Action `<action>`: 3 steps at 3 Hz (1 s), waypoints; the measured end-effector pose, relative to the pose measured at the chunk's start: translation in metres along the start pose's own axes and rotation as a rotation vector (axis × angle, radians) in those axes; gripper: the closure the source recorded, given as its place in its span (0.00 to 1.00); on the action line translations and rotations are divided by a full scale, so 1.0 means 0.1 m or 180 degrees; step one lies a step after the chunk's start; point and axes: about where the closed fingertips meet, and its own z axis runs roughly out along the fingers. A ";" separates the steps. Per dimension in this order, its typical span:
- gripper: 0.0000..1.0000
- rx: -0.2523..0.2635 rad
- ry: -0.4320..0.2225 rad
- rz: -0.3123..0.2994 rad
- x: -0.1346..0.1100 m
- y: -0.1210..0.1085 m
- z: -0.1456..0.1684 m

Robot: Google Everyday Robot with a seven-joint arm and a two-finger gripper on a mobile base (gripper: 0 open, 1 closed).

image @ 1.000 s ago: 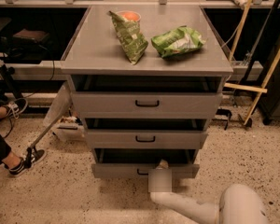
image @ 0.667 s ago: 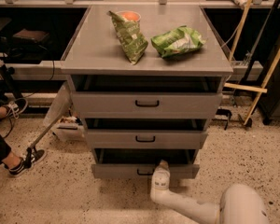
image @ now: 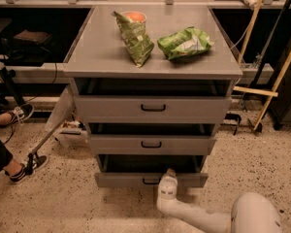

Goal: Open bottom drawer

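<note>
Since a moment ago the white arm (image: 194, 215) has kept almost the same pose, and the claw (image: 169, 174) has hardly shifted from its spot at the bottom drawer (image: 121, 180). It sits against the upper edge of that drawer's front, just right of the small black handle (image: 150, 181). Its tip is lost against the dark opening behind, and the claw is closed, but I cannot tell whether it grips anything.

The bottom drawer is the lowest and narrowest of three in the grey table (image: 102, 52). It stands a little way out, and its inside shows only as shadow. Above it, the middle drawer (image: 184, 144) and the top drawer (image: 111, 108) are also ajar, each with a black gap over its front.

On the table lie two green bags: one (image: 136, 38) stands tilted, the other (image: 185, 43) lies flat to its right. An orange-filled cup (image: 135, 16) peeks out behind the tilted bag.

At the left, someone's sneakers (image: 26, 164) rest on the speckled floor (image: 63, 203), with the person cut off by the edge. Wooden poles (image: 276, 81) lean at the right. The arm's rounded base (image: 254, 215) is cropped at the bottom.
</note>
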 end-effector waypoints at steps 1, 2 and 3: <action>1.00 0.0001 0.0001 -0.0002 0.00 -0.01 -0.02; 1.00 0.0005 0.0006 -0.0006 0.03 0.03 -0.08; 1.00 -0.0008 0.0022 0.0062 0.05 0.08 -0.14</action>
